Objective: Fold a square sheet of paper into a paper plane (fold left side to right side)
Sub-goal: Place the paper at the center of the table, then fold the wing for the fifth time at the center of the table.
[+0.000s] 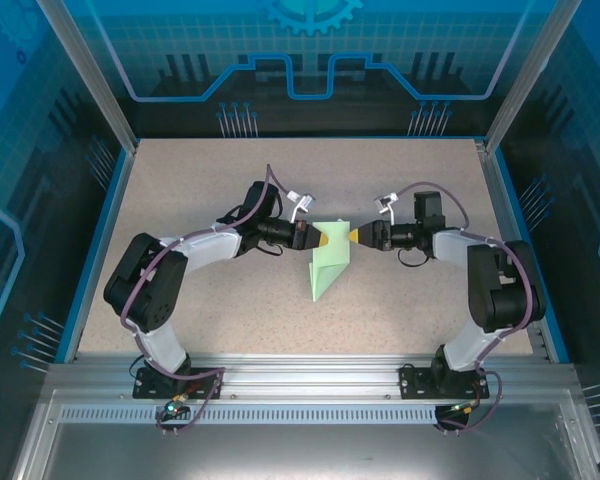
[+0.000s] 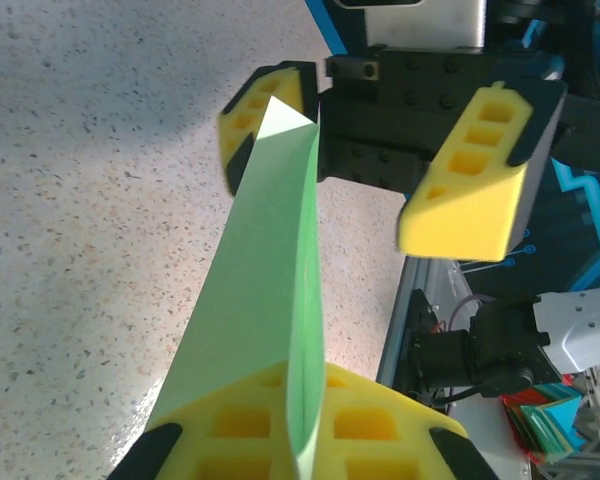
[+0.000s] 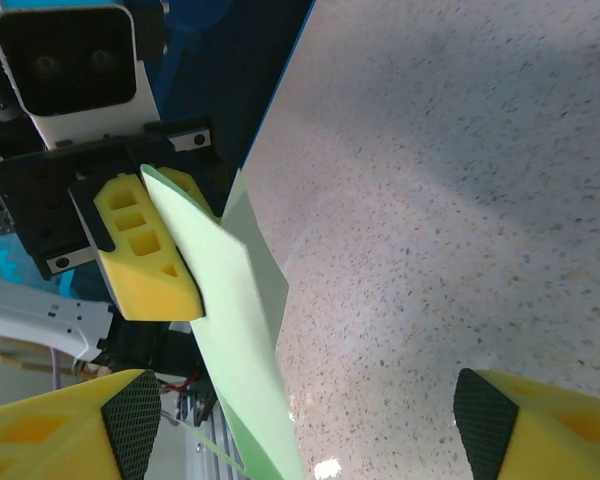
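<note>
left pincer (image 2: 300, 410): clenched on the square sheet of paper (image 2: 265, 300), its yellow foam fingers (image 2: 380, 430) pressed together with the green fold nipped between them.
right pincer (image 2: 365, 150): released, jaws spread wide, facing the left pincer; the sheet runs between its parted fingers, and one finger sits just beside the sheet's raised corner, contact impossible to tell.
square sheet of paper: pale mint-green, folded, at the middle of the surface (image 1: 180, 210); its upper part is lifted between the two pincers, its lower point reaches toward the near edge.
surface: speckled beige, blue-rimmed.
</note>
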